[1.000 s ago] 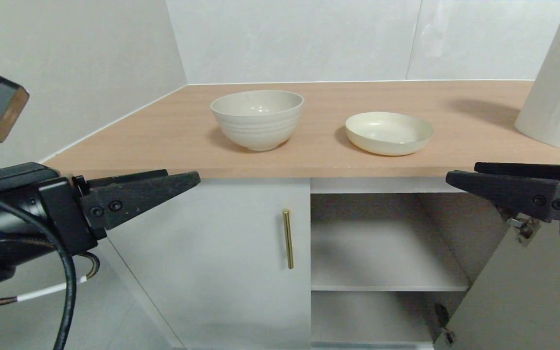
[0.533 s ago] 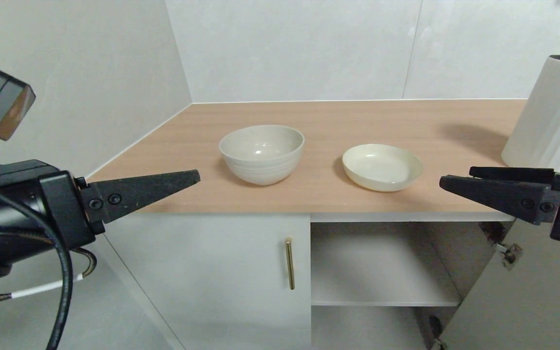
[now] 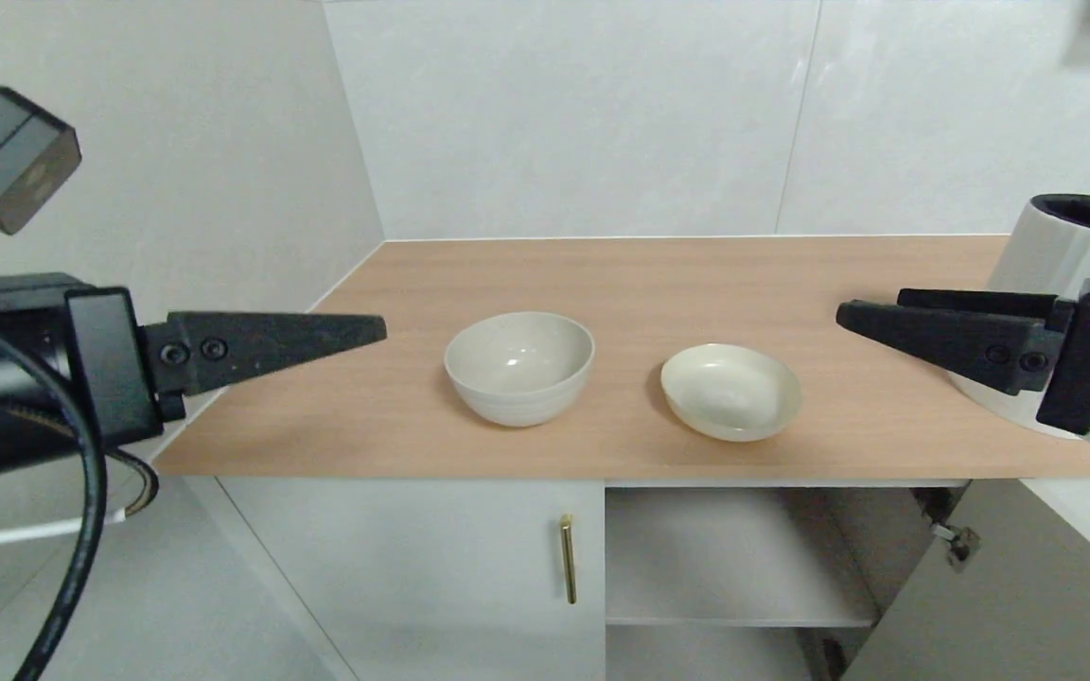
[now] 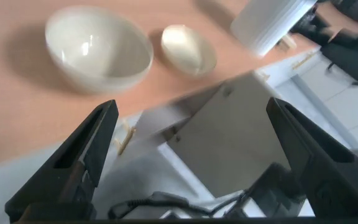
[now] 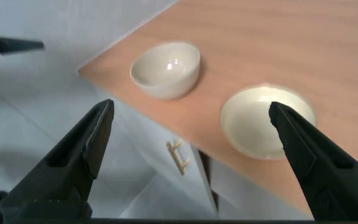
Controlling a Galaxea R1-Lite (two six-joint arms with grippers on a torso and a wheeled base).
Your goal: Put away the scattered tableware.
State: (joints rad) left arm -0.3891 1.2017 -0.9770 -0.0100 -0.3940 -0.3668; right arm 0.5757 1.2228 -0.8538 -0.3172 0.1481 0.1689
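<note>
Standing on the wooden counter (image 3: 659,274), near its front edge, are a deep bowl (image 3: 518,367) and, to its right and apart from it, a shallow dish (image 3: 730,391); both are empty. Farther right stands a white canister (image 3: 1042,251). Under the dish the cabinet (image 3: 734,558) is open. The left gripper (image 3: 370,327) hovers left of the bowl, fingers spread wide, holding nothing; the right gripper (image 3: 871,305), equally wide, hovers before the canister, holding nothing.

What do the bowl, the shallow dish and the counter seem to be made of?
Bowl: probably glazed ceramic; glossy off-white, small highlights inside, faint ridges outside.
Dish: cream with a smooth sheen; ceramic or melamine, cannot tell.
Counter: matte wood-look surface with fine grain, perhaps laminate.
</note>
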